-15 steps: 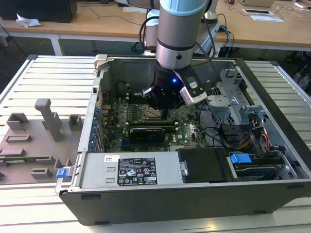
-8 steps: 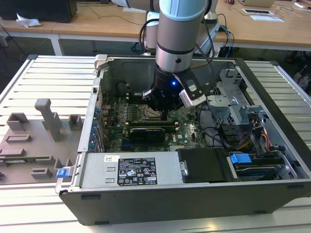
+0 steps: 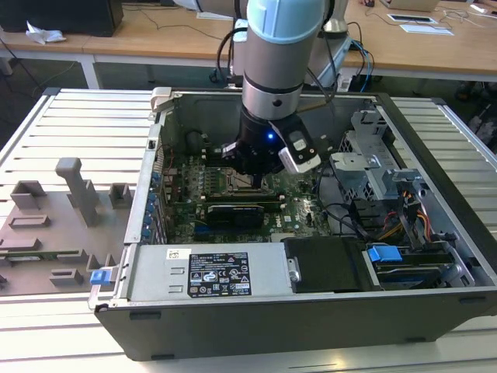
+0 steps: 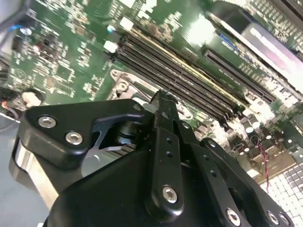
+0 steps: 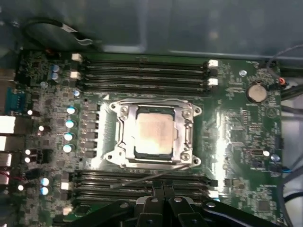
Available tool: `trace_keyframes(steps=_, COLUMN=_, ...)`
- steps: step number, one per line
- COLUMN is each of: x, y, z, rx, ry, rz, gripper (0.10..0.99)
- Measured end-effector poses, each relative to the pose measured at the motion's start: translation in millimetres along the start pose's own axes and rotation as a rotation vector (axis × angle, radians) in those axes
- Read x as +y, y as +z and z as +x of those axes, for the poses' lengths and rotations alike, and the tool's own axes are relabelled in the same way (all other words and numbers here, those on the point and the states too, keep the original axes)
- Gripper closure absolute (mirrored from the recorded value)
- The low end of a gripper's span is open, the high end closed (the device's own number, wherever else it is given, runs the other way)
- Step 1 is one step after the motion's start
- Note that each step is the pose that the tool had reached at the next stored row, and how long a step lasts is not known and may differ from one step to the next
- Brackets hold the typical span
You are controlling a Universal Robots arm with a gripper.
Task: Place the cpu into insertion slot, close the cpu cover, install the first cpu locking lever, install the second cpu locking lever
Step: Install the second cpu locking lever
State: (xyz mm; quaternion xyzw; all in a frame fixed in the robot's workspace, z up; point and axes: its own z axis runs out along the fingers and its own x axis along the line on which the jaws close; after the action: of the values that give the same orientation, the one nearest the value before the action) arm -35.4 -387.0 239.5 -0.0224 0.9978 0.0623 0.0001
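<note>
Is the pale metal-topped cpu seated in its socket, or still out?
In: the cpu lies flat inside the grey-rimmed insertion slot, framed by the silver cover.

1. The chip just beyond the black claw has a pale silver-beige top.
2. Its cover is shiny silver.
3. The circuit board around is green.
4. The memory slots are black.
</note>
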Motion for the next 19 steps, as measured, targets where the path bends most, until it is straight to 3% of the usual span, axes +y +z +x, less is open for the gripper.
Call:
trace_keyframes(steps=2, x=0.1, y=3.3, z=6.8, rx=-0.0004, ry=0.000, rz=-0.007, gripper=0.980)
trace_keyframes(steps=19, x=-2.9, y=30.2, z=8.5, rx=-0.0003, ry=0.000, rz=-0.008, gripper=0.980)
